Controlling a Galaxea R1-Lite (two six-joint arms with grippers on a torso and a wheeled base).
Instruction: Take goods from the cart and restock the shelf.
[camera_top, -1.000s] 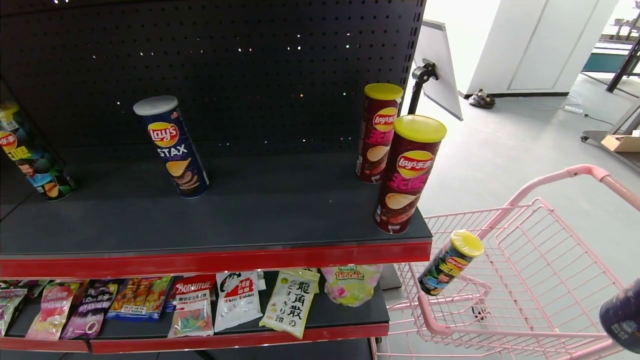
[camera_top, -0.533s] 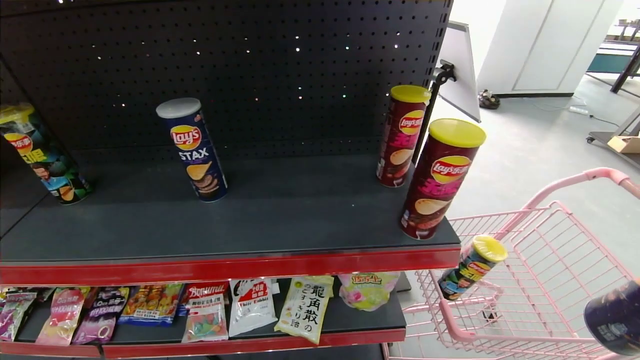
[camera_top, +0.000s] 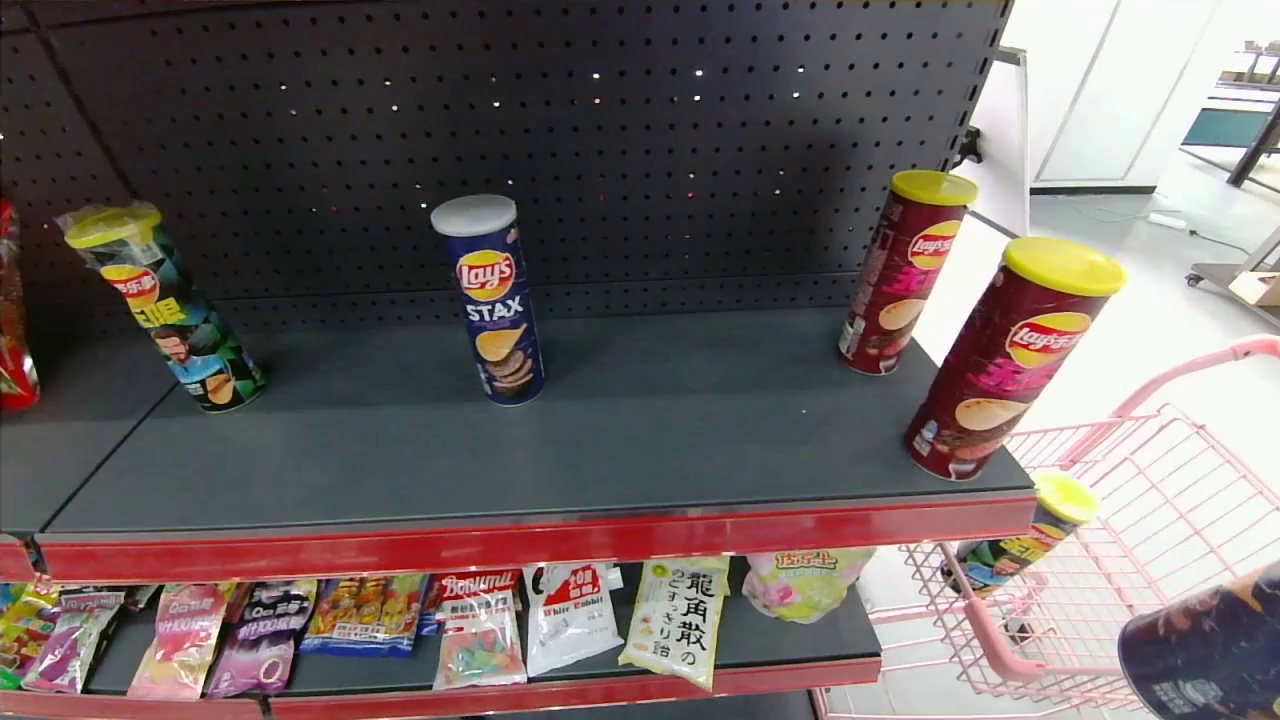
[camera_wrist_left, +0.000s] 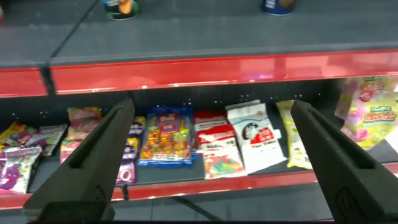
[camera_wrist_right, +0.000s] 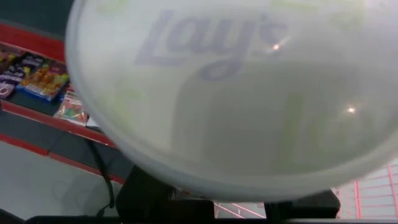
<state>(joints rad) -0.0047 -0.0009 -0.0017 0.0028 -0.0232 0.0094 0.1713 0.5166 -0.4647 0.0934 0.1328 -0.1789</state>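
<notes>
Clenched on a dark blue can (camera_top: 1200, 655) near right by the cart (camera_top: 1250, 349), the right gripper (camera_wrist_right: 231, 208) has the shelf's (camera_top: 640, 430) bare deck far-left of it; the left gripper (camera_wrist_left: 211, 106) gapes open.

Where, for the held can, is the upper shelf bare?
The held can fits between blue can and rear maroon can, or between green can and blue can. Crowded: right front corner by front maroon can; lower shelf's bags.

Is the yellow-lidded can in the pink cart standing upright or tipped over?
Tipped. The can leans at a slant inside the pink cart, with its yellow lid higher than its base.
</notes>
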